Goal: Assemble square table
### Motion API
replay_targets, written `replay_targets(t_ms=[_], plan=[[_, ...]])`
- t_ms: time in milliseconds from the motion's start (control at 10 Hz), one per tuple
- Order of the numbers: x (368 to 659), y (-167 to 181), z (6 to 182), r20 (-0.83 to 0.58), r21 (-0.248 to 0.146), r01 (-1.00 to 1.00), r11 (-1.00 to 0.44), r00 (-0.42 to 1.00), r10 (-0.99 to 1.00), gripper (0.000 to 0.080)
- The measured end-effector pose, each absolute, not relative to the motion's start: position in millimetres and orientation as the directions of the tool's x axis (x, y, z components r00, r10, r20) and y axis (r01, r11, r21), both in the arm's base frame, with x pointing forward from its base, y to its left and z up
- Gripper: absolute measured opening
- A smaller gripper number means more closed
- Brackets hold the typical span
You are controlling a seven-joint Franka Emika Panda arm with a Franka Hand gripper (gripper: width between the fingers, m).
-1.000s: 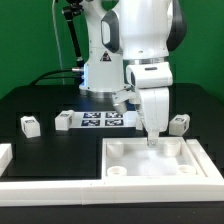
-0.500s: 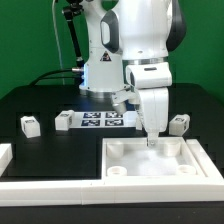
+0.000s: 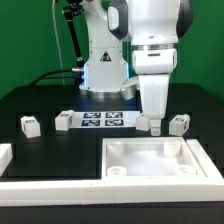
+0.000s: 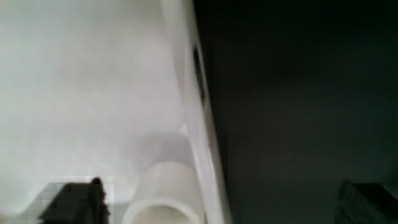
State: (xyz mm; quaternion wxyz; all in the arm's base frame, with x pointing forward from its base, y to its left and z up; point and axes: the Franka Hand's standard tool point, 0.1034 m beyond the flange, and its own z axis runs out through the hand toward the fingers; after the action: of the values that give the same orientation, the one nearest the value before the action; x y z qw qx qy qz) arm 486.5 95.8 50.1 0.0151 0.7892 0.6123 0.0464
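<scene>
The gripper (image 3: 151, 126) hangs with fingers (image 4: 73, 203) spread wide and empty above the rim of the square tabletop (image 3: 150, 158), which lies at five o'clock from the marker board (image 3: 100, 120), with a leg (image 3: 180, 123) at the gripper's three o'clock.

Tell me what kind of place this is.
Probably a robotics lab bench: a white robot arm stands on a black table, a marker board of printed tags lies before it, and a plain green backdrop closes the rear.
</scene>
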Motion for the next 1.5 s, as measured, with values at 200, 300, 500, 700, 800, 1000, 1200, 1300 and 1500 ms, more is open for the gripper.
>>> replay_targets(t_ms=[200, 300, 500, 700, 800, 1000, 1200, 1300, 1500], plan=[[484.0, 103.8, 49.7, 0.065, 0.066, 0.915, -0.399, 0.395, 0.916, 0.0649], [484.2, 104.3, 49.6, 0.071, 0.062, 0.885, -0.461, 0.457, 0.887, 0.0649], [484.1, 104.5, 49.5, 0.077, 0.054, 0.834, -0.549, 0.545, 0.835, 0.0649], [481.8, 107.8, 50.7, 0.089, 0.014, 0.650, -0.759, 0.756, 0.649, 0.0649], [479.2, 111.2, 53.8, 0.077, -0.006, 0.547, -0.837, 0.835, 0.545, 0.0649], [477.5, 111.6, 55.1, 0.057, -0.055, 0.275, -0.960, 0.961, 0.272, 0.0649], [477.3, 112.0, 51.6, 0.055, -0.078, 0.139, -0.987, 0.989, 0.135, 0.0649], [477.0, 113.2, 51.5, 0.051, -0.082, 0.093, -0.992, 0.995, 0.089, 0.0649], [474.9, 117.7, 51.5, 0.024, -0.102, -0.100, -0.990, 0.994, -0.103, 0.0649]])
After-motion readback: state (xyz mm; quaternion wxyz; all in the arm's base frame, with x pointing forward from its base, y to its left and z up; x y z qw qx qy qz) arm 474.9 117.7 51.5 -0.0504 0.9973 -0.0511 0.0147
